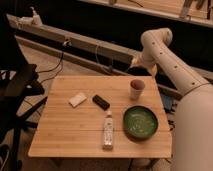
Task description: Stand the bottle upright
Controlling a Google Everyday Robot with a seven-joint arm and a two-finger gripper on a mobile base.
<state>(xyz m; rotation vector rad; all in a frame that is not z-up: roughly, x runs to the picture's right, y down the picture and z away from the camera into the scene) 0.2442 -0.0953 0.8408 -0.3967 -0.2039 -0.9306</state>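
Note:
The bottle (108, 131) is small, clear plastic, with a pale label. It lies on its side on the wooden table (70, 130), near the front edge and just left of the green bowl (140, 121). Its length runs from front to back. My gripper (135, 63) hangs at the end of the white arm (167, 60), above the table's far right edge and behind the pinkish paper cup (137, 88). It is well away from the bottle and holds nothing that I can see.
A flat black block (100, 102) and a small white packet (77, 100) lie in the middle of the table. A black chair (17, 95) stands to the left. Cables and a long rail (75, 42) run behind the table.

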